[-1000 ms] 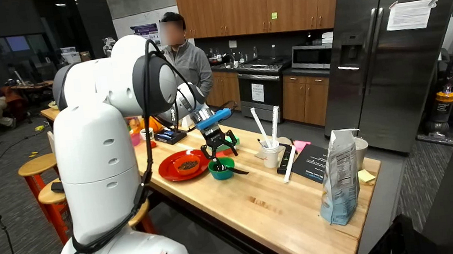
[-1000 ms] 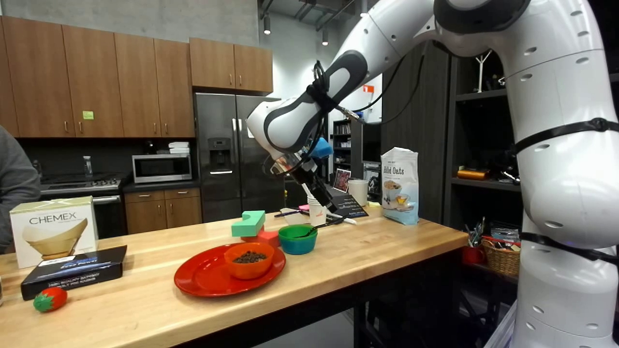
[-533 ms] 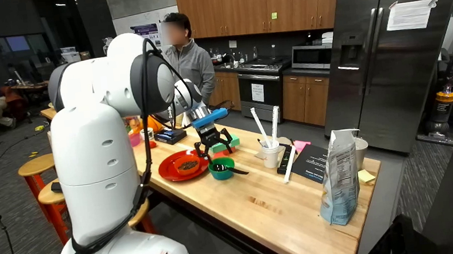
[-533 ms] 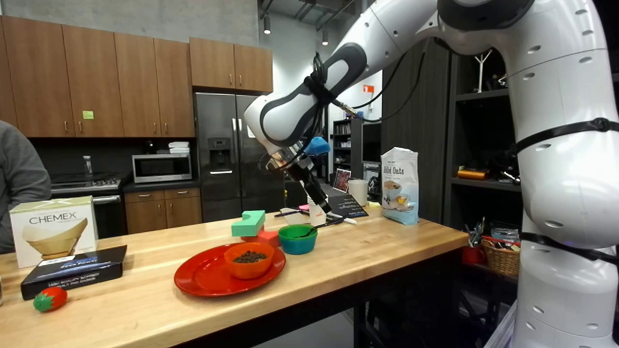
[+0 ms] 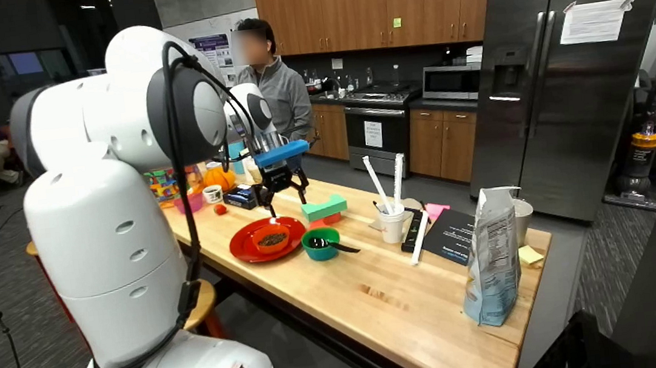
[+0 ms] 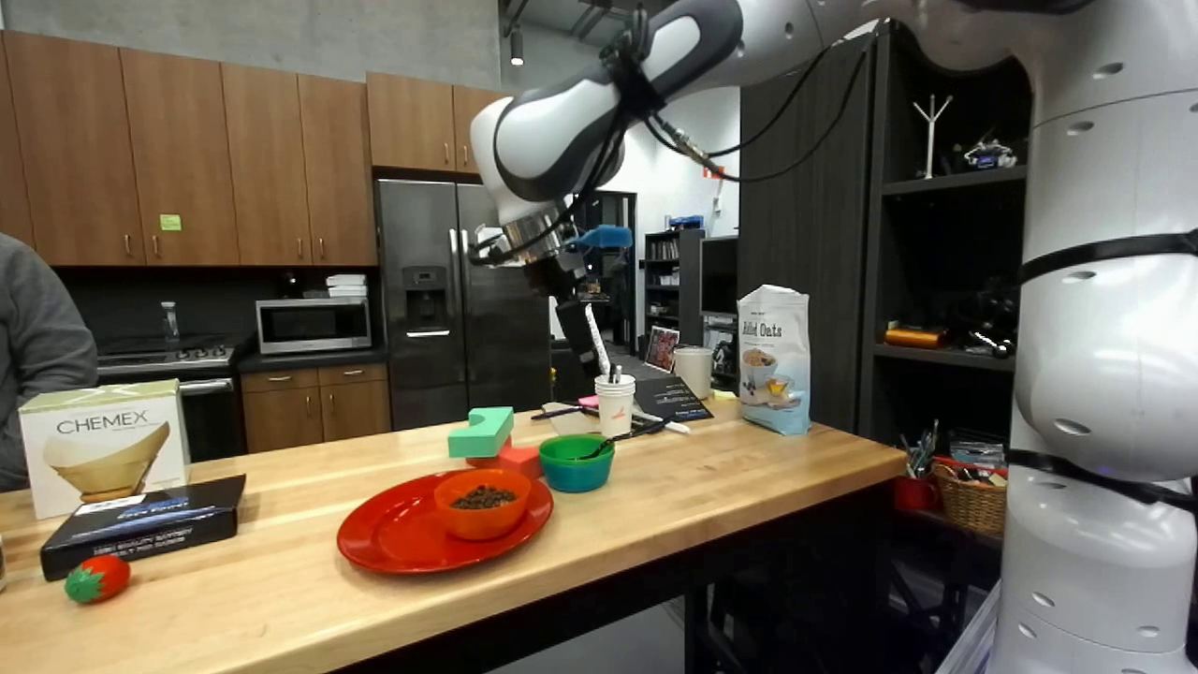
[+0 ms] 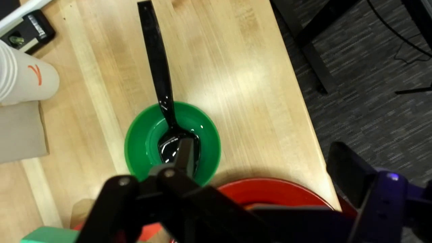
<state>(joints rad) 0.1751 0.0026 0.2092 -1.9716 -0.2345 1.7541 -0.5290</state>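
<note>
Gripper (image 5: 288,207) jaws spread wide, nothing held, hanging above the counter (image 5: 386,275). Spoon (image 7: 164,87) sits in the green bowl (image 7: 137,148), below and apart from the gripper; in the wrist view its long axis runs away from it, head nearer, handle out over the rim. Plate (image 5: 242,245) just beside. Readable: CHEMEX on box (image 6: 112,447), "Rolled Oats" on bag (image 6: 774,360).

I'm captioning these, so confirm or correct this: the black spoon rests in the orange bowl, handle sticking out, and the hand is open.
Orange is wrong: the wrist view shows the black spoon rests in the green bowl, handle sticking out, and the hand is open.
</note>
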